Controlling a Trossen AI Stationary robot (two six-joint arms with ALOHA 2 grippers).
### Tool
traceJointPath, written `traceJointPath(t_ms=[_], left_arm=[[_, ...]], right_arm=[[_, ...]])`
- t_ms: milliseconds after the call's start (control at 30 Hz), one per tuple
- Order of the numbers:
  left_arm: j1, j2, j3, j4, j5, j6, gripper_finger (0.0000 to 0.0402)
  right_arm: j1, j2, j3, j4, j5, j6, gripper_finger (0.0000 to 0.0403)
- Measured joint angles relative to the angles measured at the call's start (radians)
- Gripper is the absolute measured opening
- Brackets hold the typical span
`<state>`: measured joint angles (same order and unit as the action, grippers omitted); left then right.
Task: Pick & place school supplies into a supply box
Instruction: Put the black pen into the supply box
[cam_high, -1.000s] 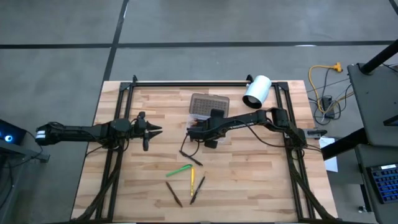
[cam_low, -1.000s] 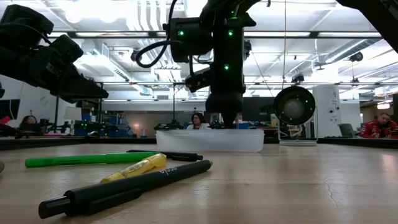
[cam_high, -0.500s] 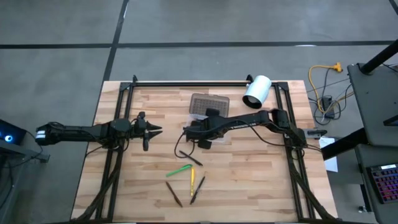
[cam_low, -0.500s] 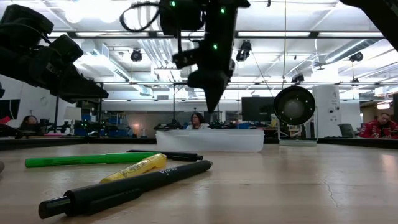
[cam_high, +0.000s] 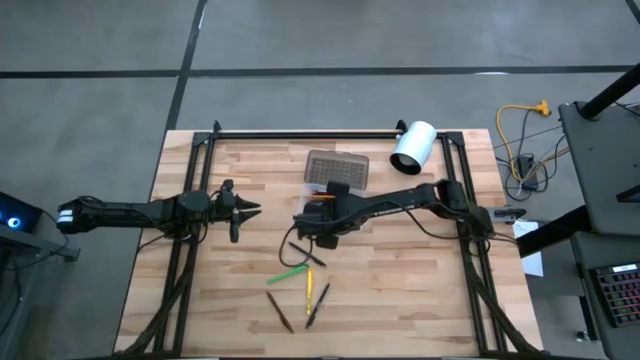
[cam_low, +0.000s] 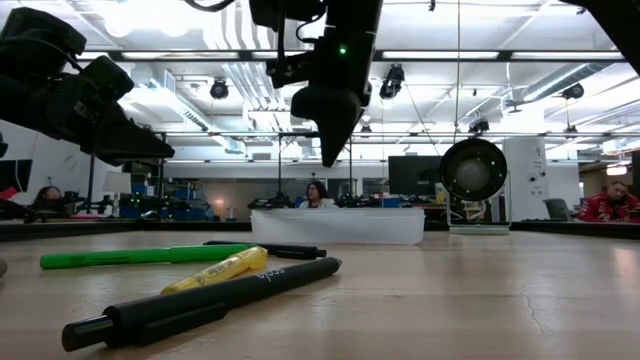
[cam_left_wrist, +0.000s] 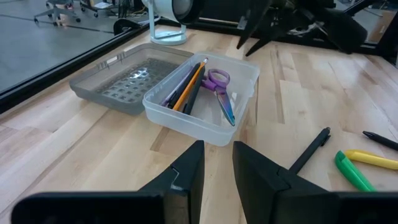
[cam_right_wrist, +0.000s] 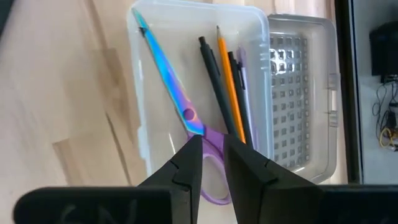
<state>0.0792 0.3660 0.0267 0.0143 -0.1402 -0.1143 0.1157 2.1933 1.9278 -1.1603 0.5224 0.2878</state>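
Tabletop supply box (cam_left_wrist: 242, 84) lies open, holding scissors (cam_left_wrist: 221, 93) and pencils (cam_left_wrist: 186, 90).

The high view looks straight down on the whole table (cam_high: 400, 300). The low view sits at tabletop height, facing the room. Both wrist views look closely at the supply box (cam_left_wrist: 205, 102), also mid-frame in the overhead view.

The table (cam_high: 400, 290) is pale planked wood with a smooth matt finish. The supply box (cam_left_wrist: 239, 84) is translucent, faintly glossy plastic; its grey lid (cam_left_wrist: 118, 84) carries a studded texture. The scissors (cam_right_wrist: 174, 93) show iridescent metallic blades and purple plastic handles.
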Motion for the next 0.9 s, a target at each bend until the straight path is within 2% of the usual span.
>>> traceJointPath(t_ms=[300, 900], left_arm=[[0.0, 0.0, 0.0, 0.0, 0.0, 0.0, 0.0069], [0.0, 0.0, 0.0, 0.0, 0.0, 0.0, 0.0069]], right_arm=[[0.04, 0.0, -0.001, 0.008, 0.0, 0.0, 0.0056], [0.196, 0.0, -0.002, 0.027, 0.0, 0.0, 0.0057]])
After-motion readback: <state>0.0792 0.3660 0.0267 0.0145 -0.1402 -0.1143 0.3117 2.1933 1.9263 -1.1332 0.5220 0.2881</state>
